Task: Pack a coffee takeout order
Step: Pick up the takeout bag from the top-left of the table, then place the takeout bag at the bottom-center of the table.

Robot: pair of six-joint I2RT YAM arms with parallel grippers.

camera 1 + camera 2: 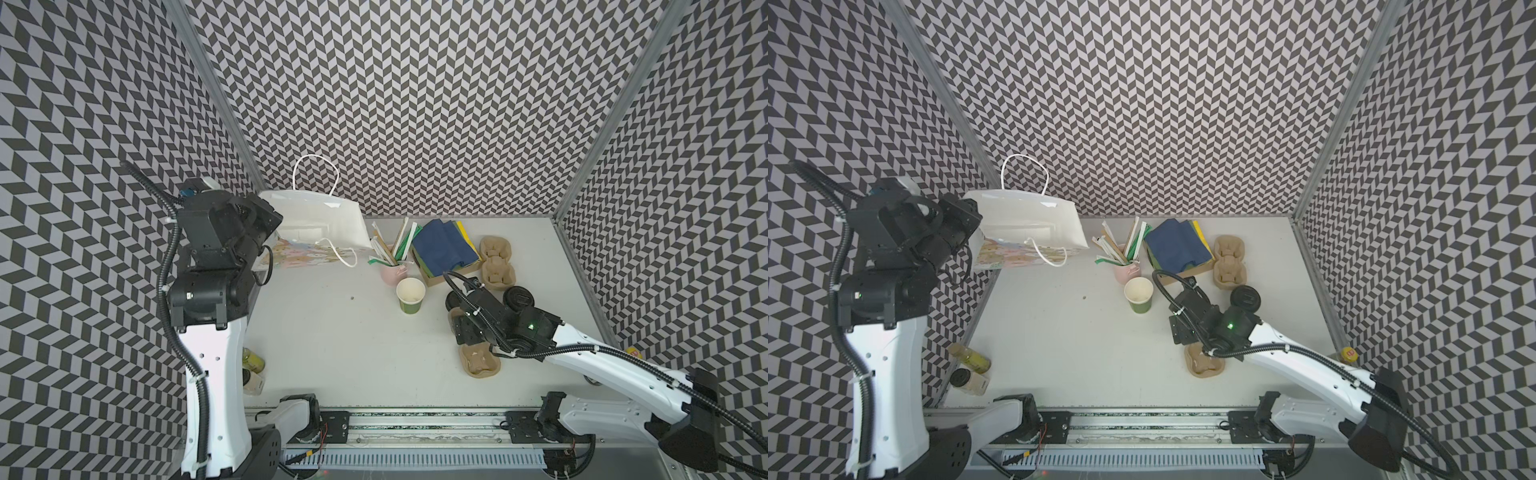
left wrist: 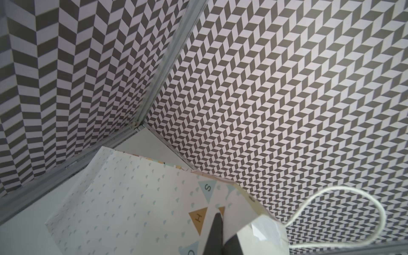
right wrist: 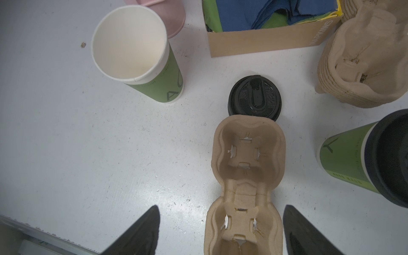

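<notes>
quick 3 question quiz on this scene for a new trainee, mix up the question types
1. True or false: the loose black lid sits on the open green cup.
2. The left gripper is shut on: A) the black lid B) the paper bag C) the green cup.
3. Fill in: the right gripper hovers open above the tan ____.
Key: 1 false, the lid lies next to the cup carrier; 2 B; 3 cup carrier.
</notes>
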